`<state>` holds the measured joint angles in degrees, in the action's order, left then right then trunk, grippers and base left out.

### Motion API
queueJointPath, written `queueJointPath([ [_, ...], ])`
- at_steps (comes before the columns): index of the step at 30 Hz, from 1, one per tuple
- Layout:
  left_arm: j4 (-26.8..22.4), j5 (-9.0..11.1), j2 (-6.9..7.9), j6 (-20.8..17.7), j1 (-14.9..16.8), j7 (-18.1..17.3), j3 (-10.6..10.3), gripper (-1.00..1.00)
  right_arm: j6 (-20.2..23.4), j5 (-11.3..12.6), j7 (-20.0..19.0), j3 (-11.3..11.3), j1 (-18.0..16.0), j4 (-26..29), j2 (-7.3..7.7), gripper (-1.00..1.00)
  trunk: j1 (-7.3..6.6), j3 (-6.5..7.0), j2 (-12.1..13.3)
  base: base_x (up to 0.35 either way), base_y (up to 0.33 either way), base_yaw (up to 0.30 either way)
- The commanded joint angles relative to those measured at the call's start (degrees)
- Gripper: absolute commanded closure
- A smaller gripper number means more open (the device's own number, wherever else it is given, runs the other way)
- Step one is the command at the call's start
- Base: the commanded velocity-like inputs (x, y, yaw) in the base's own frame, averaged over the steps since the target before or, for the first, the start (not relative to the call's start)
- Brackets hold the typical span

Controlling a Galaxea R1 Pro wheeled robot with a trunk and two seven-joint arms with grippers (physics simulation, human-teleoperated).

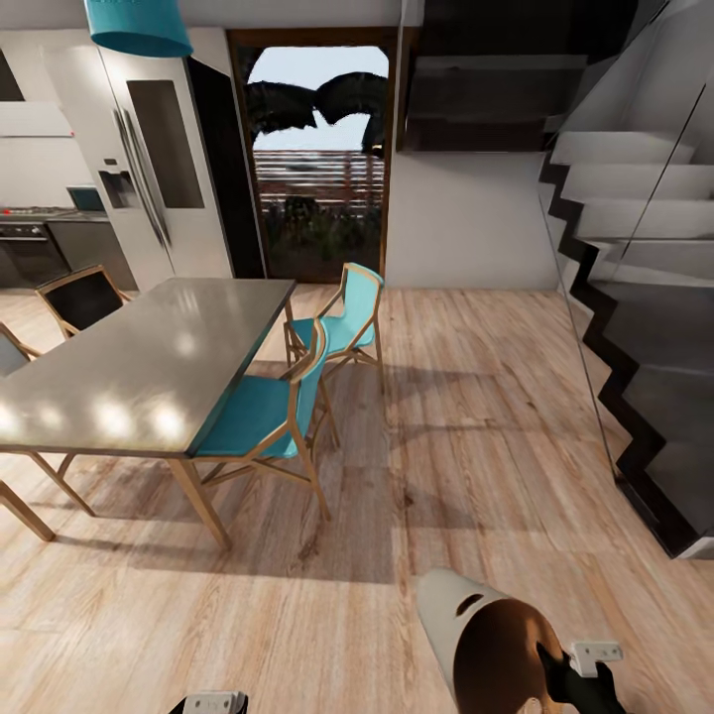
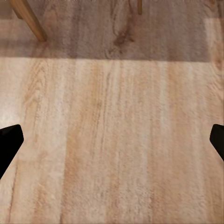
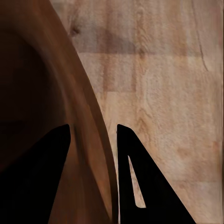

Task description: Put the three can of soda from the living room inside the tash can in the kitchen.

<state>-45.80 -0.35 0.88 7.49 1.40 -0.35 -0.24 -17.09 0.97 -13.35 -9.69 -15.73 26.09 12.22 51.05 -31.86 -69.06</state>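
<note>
The right hand point(image 3: 93, 154) is clamped on the bin's point(image 1: 466, 620) rim, carrying it tilted, low at near right; the left hand point(image 2: 112, 140) is spread wide above the floor point(image 2: 116, 116).

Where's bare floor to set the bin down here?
Open wood floor between the teal chairs and the staircase, and ahead of the left gripper. Crowded near the table. Right gripper grips the trash can wall.
</note>
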Motion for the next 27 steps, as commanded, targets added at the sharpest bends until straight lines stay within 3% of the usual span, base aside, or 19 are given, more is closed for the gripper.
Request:
queueJointPath([
  [1,0.0,0.0,0.02,0.0,-0.02,0.0,-0.01,-1.0,-2.45,0.1,-0.25,-0.08,0.33,-0.28,-0.02,1.0,-0.23,0.19,0.42,0.0,0.0,0.0],
  [4,0.01,-0.04,0.03,-0.01,-0.01,-0.03,-0.02,-1.0,-8.2,-0.07,-0.16,-0.03,1.22,-1.69,-0.06,1.0,-0.89,0.73,1.62,0.0,0.0,0.0],
  [6,0.01,-0.06,0.05,-0.03,0.0,-0.05,-0.02,-1.0,-9.65,-0.22,-0.13,-0.03,1.44,-2.18,-0.07,1.0,-1.32,1.09,2.42,0.0,0.0,0.0],
  [27,1.59,-0.36,0.37,0.48,-0.03,-0.33,-0.39,-1.0,-16.61,-0.29,-0.18,-0.33,3.27,-8.52,0.58,1.0,-5.94,4.86,10.84,0.0,0.0,0.0],
])
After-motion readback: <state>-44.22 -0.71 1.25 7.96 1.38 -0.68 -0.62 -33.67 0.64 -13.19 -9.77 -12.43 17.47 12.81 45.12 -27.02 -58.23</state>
